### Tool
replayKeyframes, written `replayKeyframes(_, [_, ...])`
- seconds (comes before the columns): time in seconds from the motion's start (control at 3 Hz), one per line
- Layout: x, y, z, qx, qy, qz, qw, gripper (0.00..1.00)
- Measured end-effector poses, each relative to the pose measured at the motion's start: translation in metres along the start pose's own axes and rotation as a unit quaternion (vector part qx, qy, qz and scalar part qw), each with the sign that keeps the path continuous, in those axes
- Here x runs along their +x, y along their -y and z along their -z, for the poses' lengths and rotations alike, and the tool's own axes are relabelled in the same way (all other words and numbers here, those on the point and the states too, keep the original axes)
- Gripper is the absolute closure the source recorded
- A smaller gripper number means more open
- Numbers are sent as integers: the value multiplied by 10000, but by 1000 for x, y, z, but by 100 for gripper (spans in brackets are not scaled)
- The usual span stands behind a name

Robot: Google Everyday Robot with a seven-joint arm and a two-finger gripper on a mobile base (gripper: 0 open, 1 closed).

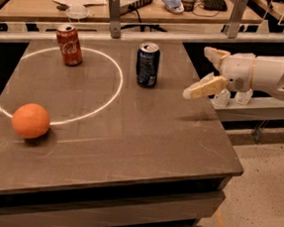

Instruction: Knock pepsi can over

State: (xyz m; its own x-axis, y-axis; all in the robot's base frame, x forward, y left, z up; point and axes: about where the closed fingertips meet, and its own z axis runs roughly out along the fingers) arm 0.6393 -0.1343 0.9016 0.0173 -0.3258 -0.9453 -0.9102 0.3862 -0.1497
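The pepsi can (147,65), dark blue with a silver top, stands upright on the brown table (130,134), near the back and just right of a thin white ring. My gripper (200,73) comes in from the right, above the table's right edge, a short way right of the can and not touching it. Its two cream fingers are spread apart, one high (214,54) and one low (202,88), with nothing between them.
A red cola can (69,45) stands upright at the back left, just inside the ring. An orange (30,120) lies at the front left. A metal rail with posts (113,16) runs behind the table, with a cluttered desk beyond it.
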Motion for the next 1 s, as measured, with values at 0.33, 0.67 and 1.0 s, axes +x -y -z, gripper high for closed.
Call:
replayKeyframes(0.33, [4, 4, -31, -121, 407, -150, 9990, 0])
replayKeyframes(0.67, [-6, -3, -70, -389, 592, -315, 9970, 0])
replayKeyframes(1.0, [-11, -5, -89, -512, 638, -383, 9959, 0])
